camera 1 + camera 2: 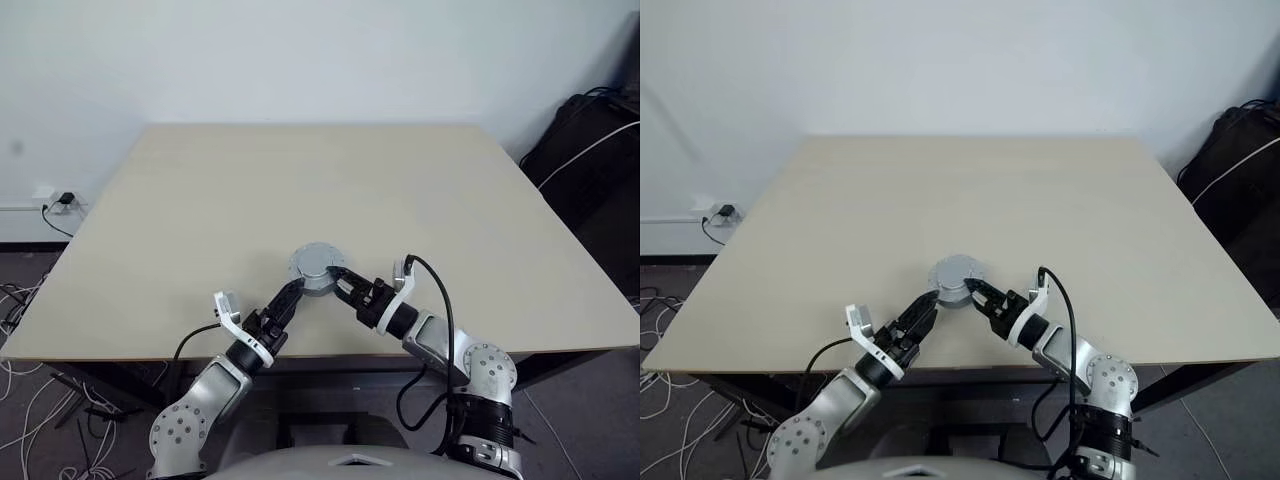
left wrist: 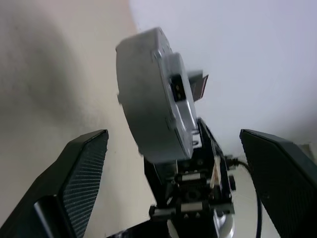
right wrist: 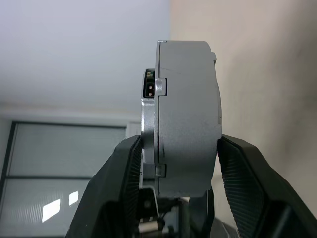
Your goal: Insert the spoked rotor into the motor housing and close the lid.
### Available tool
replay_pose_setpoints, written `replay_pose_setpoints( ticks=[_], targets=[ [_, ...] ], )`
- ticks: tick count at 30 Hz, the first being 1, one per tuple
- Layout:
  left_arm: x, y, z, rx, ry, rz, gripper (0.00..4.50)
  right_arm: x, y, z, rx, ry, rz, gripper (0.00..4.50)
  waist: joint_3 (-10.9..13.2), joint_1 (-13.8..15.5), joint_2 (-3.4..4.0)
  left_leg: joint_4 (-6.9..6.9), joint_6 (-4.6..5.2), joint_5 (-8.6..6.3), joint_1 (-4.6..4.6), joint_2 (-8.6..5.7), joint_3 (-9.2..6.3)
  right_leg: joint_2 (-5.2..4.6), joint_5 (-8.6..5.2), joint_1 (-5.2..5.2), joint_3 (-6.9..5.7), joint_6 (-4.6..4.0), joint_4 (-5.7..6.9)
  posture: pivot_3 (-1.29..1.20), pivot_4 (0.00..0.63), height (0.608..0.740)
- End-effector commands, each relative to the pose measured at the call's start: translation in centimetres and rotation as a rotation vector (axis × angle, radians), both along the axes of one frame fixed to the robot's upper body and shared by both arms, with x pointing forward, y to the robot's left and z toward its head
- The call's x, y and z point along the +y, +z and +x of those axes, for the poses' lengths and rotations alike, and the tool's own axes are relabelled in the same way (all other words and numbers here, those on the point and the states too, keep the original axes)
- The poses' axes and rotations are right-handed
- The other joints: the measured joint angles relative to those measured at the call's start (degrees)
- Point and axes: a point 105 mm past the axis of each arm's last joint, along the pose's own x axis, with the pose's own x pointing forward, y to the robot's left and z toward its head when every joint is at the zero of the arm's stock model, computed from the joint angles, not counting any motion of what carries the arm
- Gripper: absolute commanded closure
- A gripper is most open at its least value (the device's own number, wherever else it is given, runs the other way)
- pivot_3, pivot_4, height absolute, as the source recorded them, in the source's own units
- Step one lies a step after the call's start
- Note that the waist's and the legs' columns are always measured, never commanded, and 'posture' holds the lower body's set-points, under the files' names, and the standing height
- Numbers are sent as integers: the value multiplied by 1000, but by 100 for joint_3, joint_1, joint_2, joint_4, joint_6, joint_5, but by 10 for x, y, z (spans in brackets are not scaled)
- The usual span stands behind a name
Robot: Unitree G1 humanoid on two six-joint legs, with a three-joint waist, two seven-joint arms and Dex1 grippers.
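A round silver-grey motor unit (image 1: pixel 318 266) hangs just above the front middle of the table. It is the motor housing with the lid (image 3: pixel 190 114) closed on it, a seam running around its side. My right gripper (image 1: pixel 336 281) is shut on it from the right, one finger on each flat face. My left gripper (image 1: pixel 292 297) stands open just left of the unit, its fingers (image 2: pixel 81 168) spread wide and apart from it. The spoked rotor is hidden.
The beige table (image 1: pixel 320 190) stretches away behind the unit, and its front edge (image 1: pixel 120 352) lies just below the grippers. A black bag with a white cable (image 1: pixel 590 170) stands off the right side. Cables and a wall socket (image 1: pixel 55 200) are at the left.
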Motion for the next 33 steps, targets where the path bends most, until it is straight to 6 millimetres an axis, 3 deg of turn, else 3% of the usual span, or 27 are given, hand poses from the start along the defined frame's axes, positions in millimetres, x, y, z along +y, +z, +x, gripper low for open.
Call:
replay_pose_setpoints(
  ticks=[1, 20, 23, 28, 33],
  targets=[
    [-15, 17, 6, -31, 39, -154, 13, 4, 28, -2, -105, 31, 62, 2386, 0, 1, -1, 0, 0, 0, 0, 0, 0, 0, 0, 0, 0, 0, 0, 0, 0, 740],
    [-25, 14, 5, 6, 20, -196, 13, 5, 32, -20, -84, 106, 60, 2386, 9, 7, -14, 4, 3, 1, 0, 0, 2, 3, 0, 3, -1, 1, -1, 0, 0, 740],
    [-27, 12, 5, 21, 10, -196, 559, 5, 33, -21, -80, 110, 63, 2386, 10, 6, -15, 7, 3, 1, 0, 0, 2, 4, 1, 4, -1, 2, 0, 0, 0, 740],
    [-28, 11, 5, 27, 2, -192, 2197, 6, 33, -22, -74, 109, 66, 2386, 13, 10, -21, 10, 6, 0, -1, 0, 2, 4, 1, 6, -2, 3, 0, 0, 0, 740],
    [-28, 11, 6, 29, 2, -189, 2328, 5, 33, -20, -81, 93, 48, 2386, 14, 10, -22, 14, 7, 0, -2, 0, 1, 4, 2, 6, -2, 5, -1, 0, 0, 740]
  ],
)
